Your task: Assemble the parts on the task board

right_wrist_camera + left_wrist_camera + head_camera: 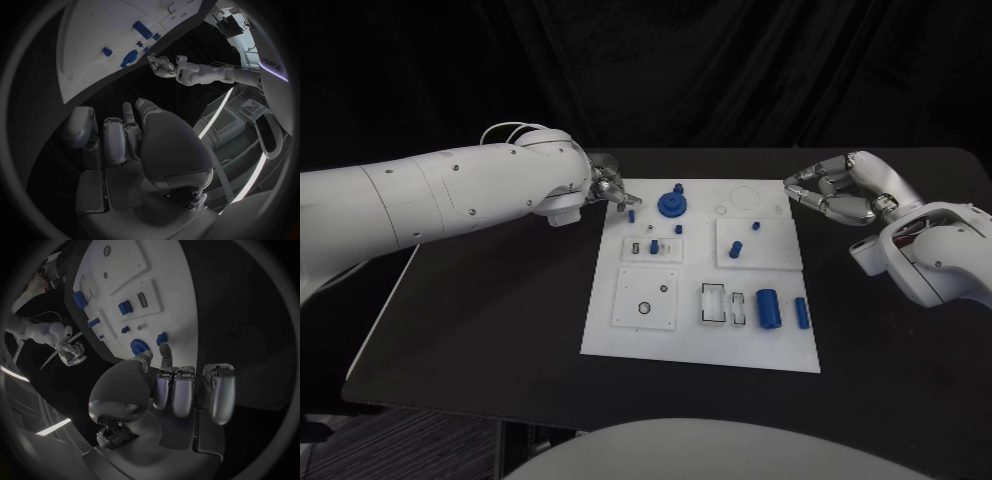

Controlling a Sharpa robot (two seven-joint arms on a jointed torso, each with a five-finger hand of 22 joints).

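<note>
White task board (pixel 689 340) on my black table (pixel 877 330), blue parts (pixel 766 307) scattered across it. My silver left hand (pixel 606 187) pinches nothing.

Both arms reaching in, hands hovering at far end of worktop

L arm (pixel 430 195) is coming in from the left w/ wrist bent, left hand (pixel 606 187) pointing fingers down. In L wrist view its fingers (pixel 182 390) are curling side by side w/ thumb (pixel 128 371) alongside, nothing in them. R arm (pixel 935 255) is angling in from the right, right hand (pixel 834 190) is sitting w/ fingers curled inward, palm toward centre. R wrist view is showing those fingers (pixel 115 140) folded in next to thumb (pixel 147 112), holding nothing.
</note>
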